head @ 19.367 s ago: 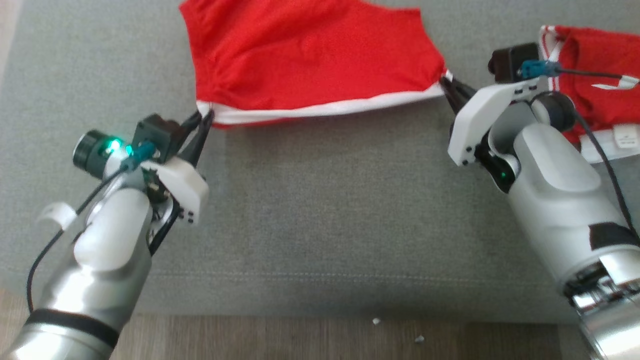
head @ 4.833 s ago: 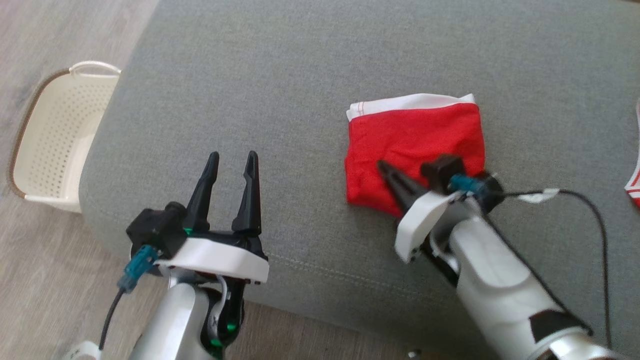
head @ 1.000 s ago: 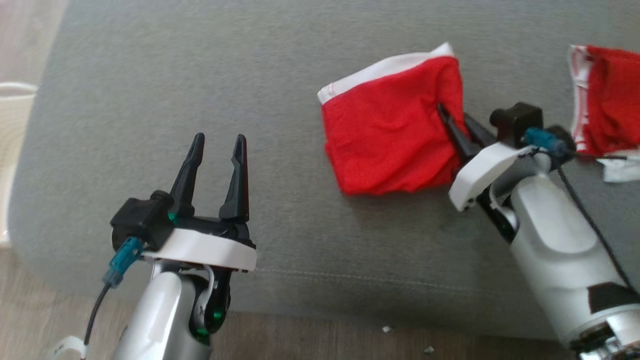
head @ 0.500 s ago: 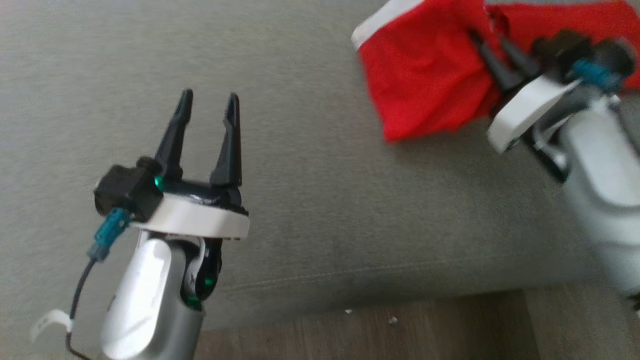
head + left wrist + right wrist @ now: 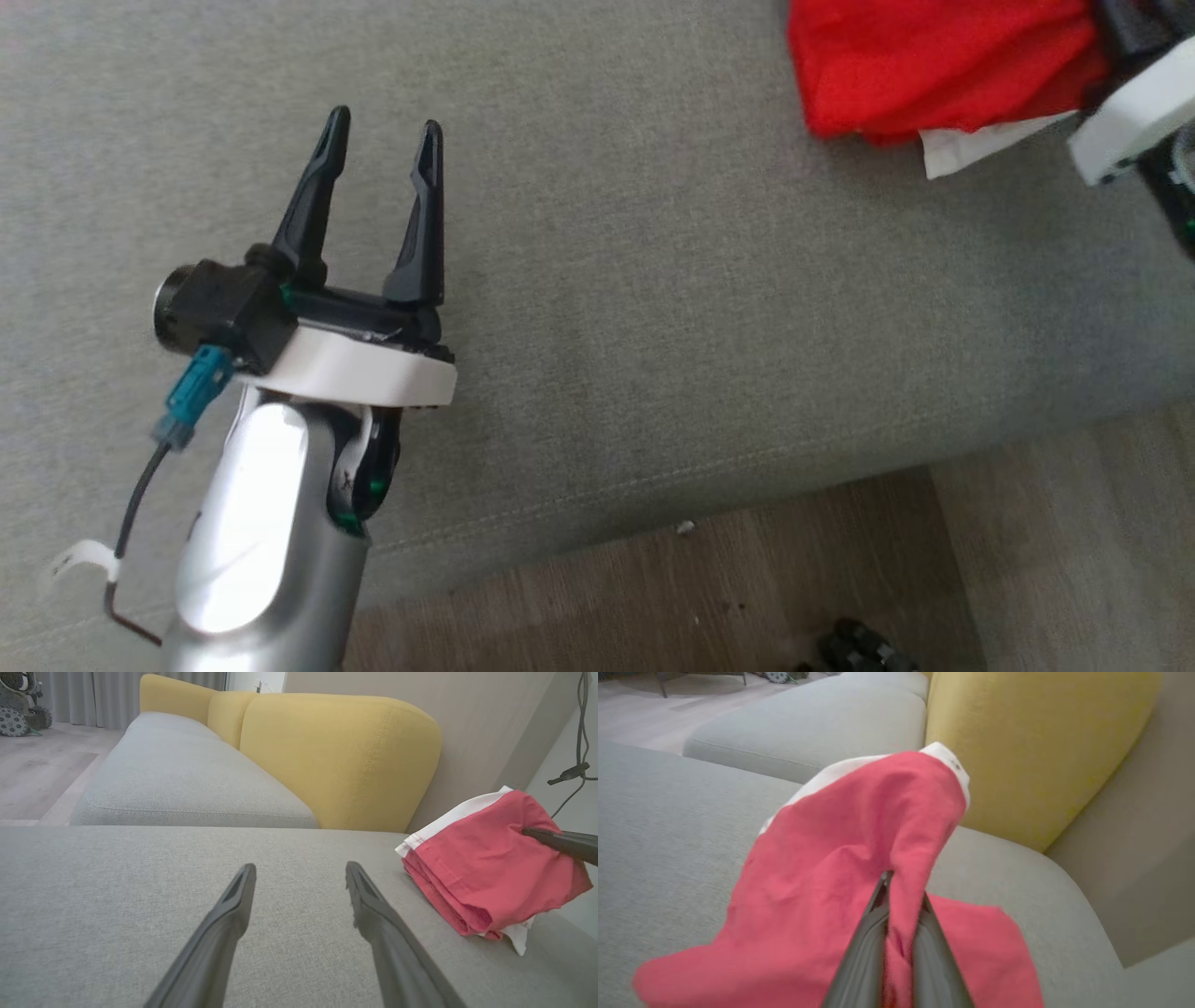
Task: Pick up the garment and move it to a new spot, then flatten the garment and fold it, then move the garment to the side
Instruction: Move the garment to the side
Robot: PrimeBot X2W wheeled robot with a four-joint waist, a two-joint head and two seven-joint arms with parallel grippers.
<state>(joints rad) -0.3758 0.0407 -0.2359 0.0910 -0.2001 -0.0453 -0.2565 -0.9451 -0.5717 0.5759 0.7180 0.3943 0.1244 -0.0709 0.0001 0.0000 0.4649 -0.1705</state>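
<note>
Carrying the folded garment point(image 5: 490, 872) to the side is, by judgement, the step in hand.

Item, garment: red with a white band; folded into a layered packet; pinched at one edge by the right gripper point(image 5: 903, 891), jaws drawn narrow onto a tuck of cloth; raised at the grip, drooping toward the right end of the grey seat cushion point(image 5: 653, 280), near the yellow backrest point(image 5: 336, 756).

Item, left gripper point(image 5: 383, 131): jaws wide, nothing between them; hovering above bare cushion, well apart from the garment.

Handling notes (judgement):
- pinch to stay firm, since a single tuck bears the whole packet;
- travel low and slow, so the layers do not swing open;
- set-down on bare cushion, far edge first, then the gripped edge; release once the cloth lies flat;
- left arm to stay clear of the path.

Not determined:
- the head view cuts the garment off at its top edge and the right gripper at its right edge;
- a white scrap point(image 5: 971, 149) under the red cloth may be a label or part of the band, cannot tell;
- whether the lowest fold touches the cushion, cannot tell;
- red cloth point(image 5: 990, 942) lying beyond the fingers may be the same garment or another piece, cannot tell;
- the near hem in the right wrist view is blurred.
</note>
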